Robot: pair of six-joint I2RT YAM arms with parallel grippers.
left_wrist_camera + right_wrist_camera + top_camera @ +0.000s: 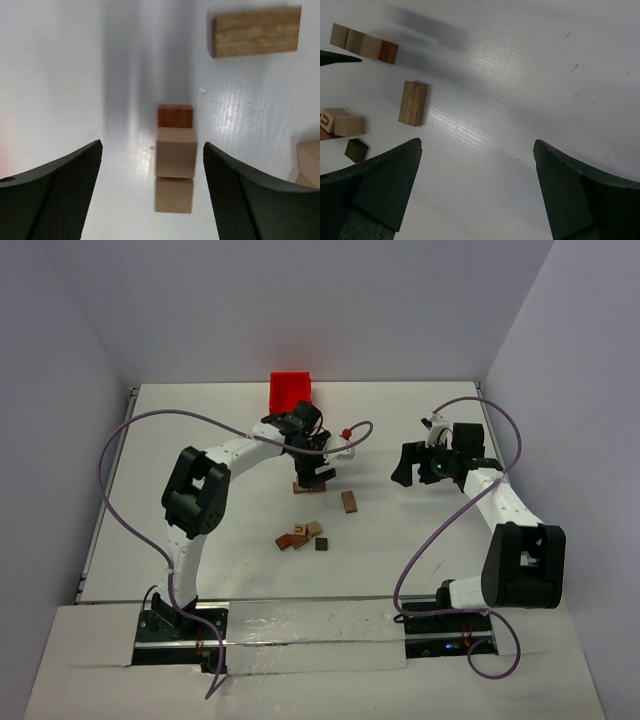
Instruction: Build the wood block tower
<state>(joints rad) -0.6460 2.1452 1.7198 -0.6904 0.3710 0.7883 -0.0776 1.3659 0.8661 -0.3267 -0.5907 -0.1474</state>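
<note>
The wood block tower (308, 487) shows as a short stack of small blocks on the white table. In the left wrist view the end of a reddish-brown block sticks out from under light tan wood. My left gripper (152, 147) hangs over them, open, its jaws standing wide on either side and touching nothing. The right wrist view shows the same stack (364, 44) at its top left. My right gripper (477, 145) is open over bare table, well to the right (410, 468) of the blocks.
A flat brown plank (349, 501) lies right of the stack. Several loose blocks (300, 537), tan, reddish and dark brown, sit nearer the arm bases. A red bin (291, 390) stands at the far edge. Purple cables loop above both arms.
</note>
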